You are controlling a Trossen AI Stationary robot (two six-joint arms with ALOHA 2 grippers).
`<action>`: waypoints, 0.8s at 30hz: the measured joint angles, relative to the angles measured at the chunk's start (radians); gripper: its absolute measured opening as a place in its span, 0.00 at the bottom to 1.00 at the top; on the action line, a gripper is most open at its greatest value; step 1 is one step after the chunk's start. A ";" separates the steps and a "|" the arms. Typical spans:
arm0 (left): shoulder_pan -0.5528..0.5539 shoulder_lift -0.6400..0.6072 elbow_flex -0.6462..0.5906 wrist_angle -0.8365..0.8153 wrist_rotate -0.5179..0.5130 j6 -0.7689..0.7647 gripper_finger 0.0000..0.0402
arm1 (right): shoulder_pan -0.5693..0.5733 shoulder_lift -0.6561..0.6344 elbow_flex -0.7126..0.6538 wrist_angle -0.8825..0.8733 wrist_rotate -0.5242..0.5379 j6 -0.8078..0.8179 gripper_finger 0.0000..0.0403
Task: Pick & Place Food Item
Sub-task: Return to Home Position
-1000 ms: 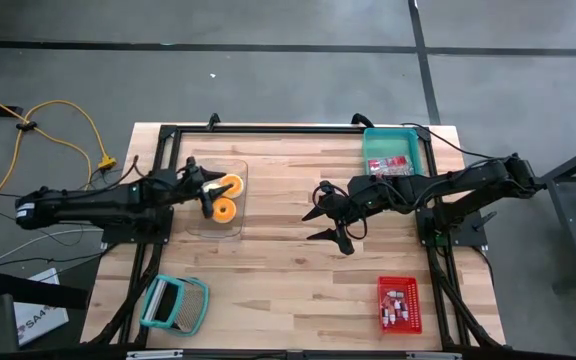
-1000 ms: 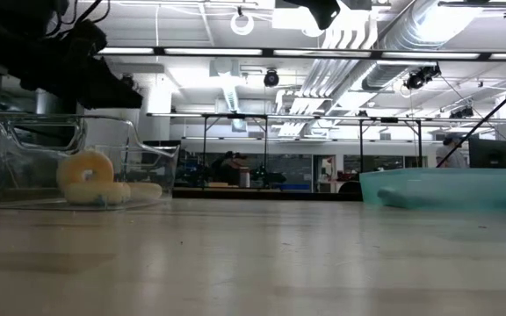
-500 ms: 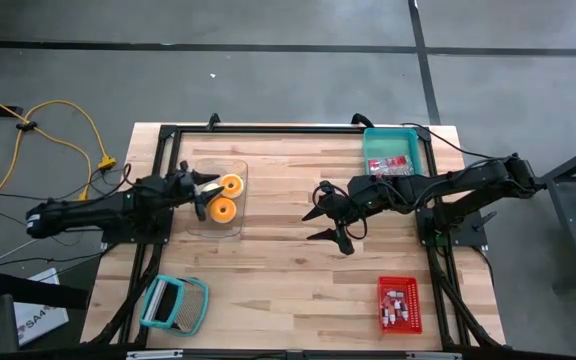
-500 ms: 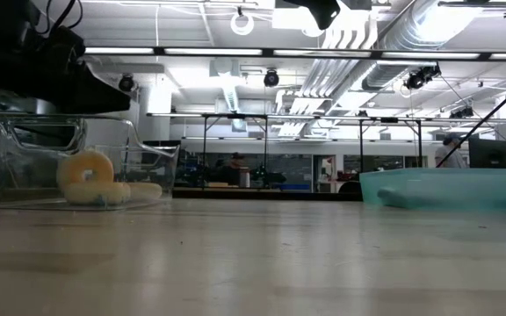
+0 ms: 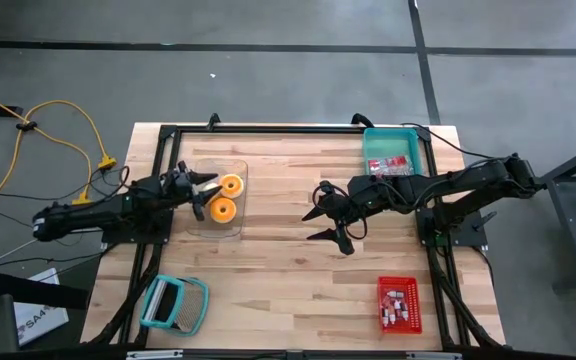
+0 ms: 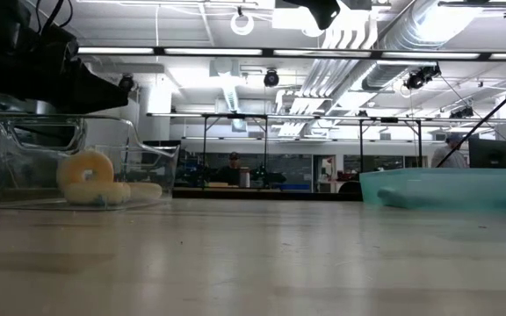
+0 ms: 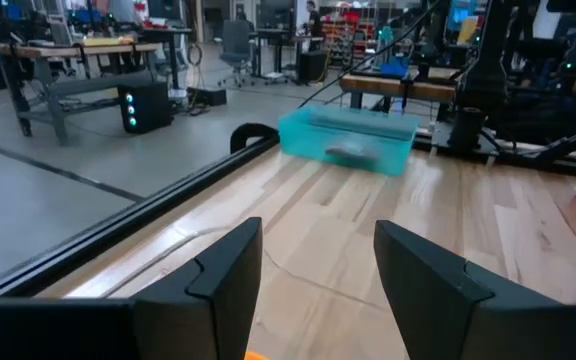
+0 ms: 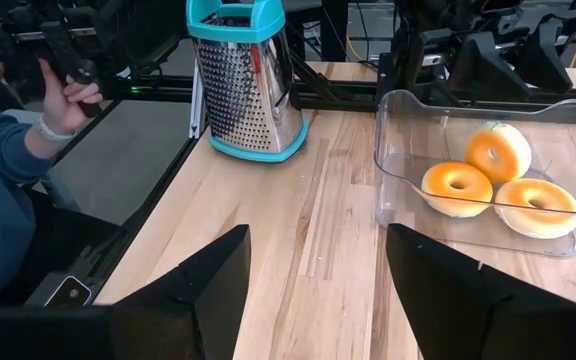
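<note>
Three orange donuts (image 8: 457, 188) lie in a clear container (image 5: 236, 222) at the table's left; two of them (image 5: 230, 184) show from above. My left gripper (image 5: 204, 196) stands open and level over the container's left part, just left of the donuts, nothing between its fingers (image 7: 318, 270). My right gripper (image 5: 316, 226) hovers open above the table's middle, pointing toward the container (image 8: 318, 290). A teal bin (image 5: 416, 137) at the far right holds a red-wrapped item.
A teal-framed metal grater (image 5: 175, 303) lies at the near left, and a red basket (image 5: 399, 303) with small items sits at the near right. Bare wood lies between the container and the bin. A person's hand (image 8: 63, 95) shows beyond the table's near side.
My left gripper has sunk lower and drawn back a little toward the table's left edge, staying open. The donuts and the container have kept their places.
</note>
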 joint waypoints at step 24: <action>0.000 -0.034 -0.010 -0.038 0.059 -0.041 0.47 | 0.000 0.000 0.000 0.000 0.000 0.000 0.55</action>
